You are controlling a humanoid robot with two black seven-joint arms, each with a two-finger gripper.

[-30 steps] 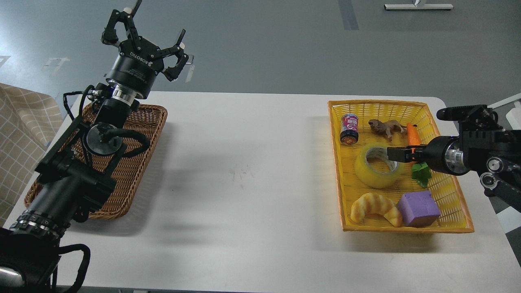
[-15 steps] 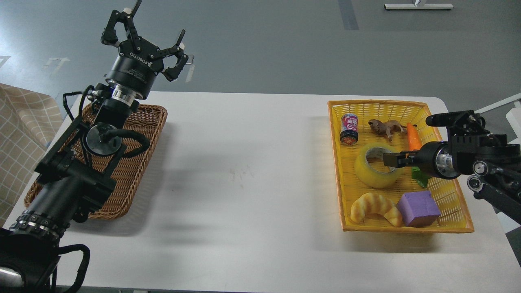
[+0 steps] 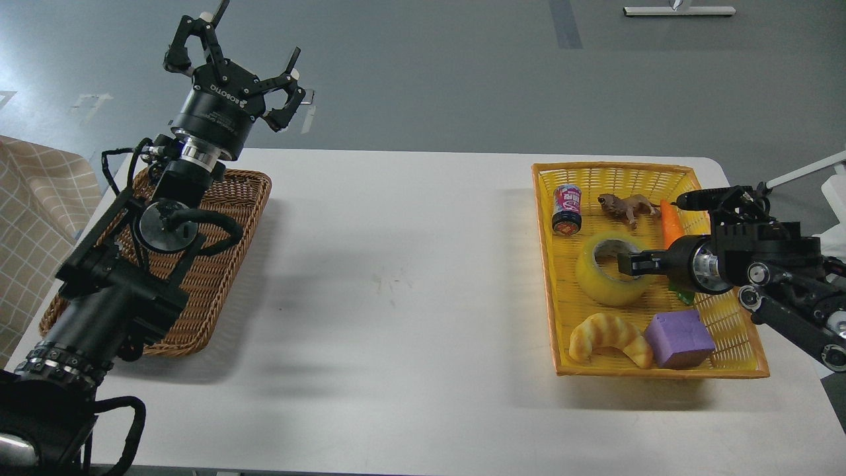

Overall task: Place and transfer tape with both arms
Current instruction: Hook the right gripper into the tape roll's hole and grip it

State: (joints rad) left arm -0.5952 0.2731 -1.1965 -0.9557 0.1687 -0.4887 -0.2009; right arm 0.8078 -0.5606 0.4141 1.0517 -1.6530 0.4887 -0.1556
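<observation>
The wide translucent yellow tape roll lies in the yellow plastic basket at right of frame. The right pincer is seen at its core; its spread cannot be told. The roll's wall should be straddled squarely before closing. The left pincer, upper left, is spread.

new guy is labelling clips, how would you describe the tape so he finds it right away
Look in the yellow basket on the table's right side. The tape lies flat near the basket's middle, with the right end effector at its core hole. It is the only ring there: a translucent yellow roll, unlike the solid, ridged toy croissant nearer the front.
</observation>
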